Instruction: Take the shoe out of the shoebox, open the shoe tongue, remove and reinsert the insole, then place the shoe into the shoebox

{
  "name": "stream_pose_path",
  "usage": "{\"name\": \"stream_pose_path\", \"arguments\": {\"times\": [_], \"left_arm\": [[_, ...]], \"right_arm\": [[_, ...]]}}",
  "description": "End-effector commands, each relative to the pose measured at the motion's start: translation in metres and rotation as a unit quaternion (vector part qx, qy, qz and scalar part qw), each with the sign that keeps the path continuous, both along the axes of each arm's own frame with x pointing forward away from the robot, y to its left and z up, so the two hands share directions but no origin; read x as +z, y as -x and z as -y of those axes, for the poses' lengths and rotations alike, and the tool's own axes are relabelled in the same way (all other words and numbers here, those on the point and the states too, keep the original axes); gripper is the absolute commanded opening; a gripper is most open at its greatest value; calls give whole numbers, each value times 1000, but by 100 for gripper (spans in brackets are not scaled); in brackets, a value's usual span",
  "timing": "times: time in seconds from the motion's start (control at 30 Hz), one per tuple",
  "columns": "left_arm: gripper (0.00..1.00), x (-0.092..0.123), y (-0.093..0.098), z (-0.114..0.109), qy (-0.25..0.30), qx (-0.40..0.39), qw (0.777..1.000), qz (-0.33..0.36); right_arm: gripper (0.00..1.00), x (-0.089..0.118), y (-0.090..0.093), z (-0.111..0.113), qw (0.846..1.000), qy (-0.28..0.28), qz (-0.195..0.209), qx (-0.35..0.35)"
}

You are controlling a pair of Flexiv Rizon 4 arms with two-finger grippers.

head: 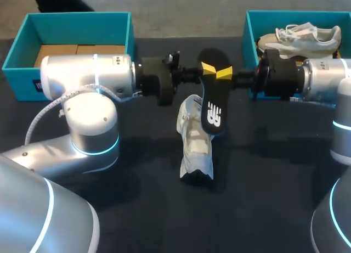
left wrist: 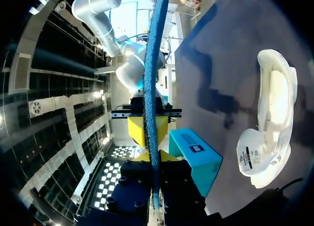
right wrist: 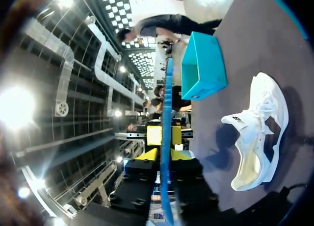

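Dark table [head: 137,209]; white shoe [head: 196,149] sits mid-table, well apart from every edge. Teal left shoebox [head: 16,50] and right shoebox [head: 249,22] are well behind the shoe, at the far edge. Black insole [head: 213,99], white logo, is held about level well above the shoe. My left gripper [head: 208,69] and right gripper [head: 224,73] both pinch its far end, jaws nearly closed.
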State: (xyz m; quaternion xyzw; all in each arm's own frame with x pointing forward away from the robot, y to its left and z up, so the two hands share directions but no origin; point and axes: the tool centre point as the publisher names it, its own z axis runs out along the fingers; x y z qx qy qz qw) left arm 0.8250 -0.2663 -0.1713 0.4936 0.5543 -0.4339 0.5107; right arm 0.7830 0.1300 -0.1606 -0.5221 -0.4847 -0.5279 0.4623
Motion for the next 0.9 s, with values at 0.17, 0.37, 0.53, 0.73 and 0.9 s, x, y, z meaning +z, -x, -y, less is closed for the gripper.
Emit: {"name": "stream_pose_path", "arguments": {"times": [0.17, 0.37, 0.53, 0.73, 0.9], "left_arm": [[0, 0, -3, -2, -3, 0, 1000, 3], [0, 0, -4, -2, -4, -3, 1000, 4], [0, 0, -3, -3, -4, -5, 1000, 0], [0, 0, -2, -3, -1, -6, 1000, -3], [0, 0, -4, -5, -2, -5, 1000, 4]], "right_arm": [[100, -2, 7, 10, 1000, 7, -6, -15], [100, -10, 13, 21, 999, 17, -17, -26], [100, -17, 18, 32, 998, 35, -26, -39], [100, -23, 20, 41, 997, 54, -33, -50], [100, -26, 23, 49, 995, 64, -39, -61]]}}
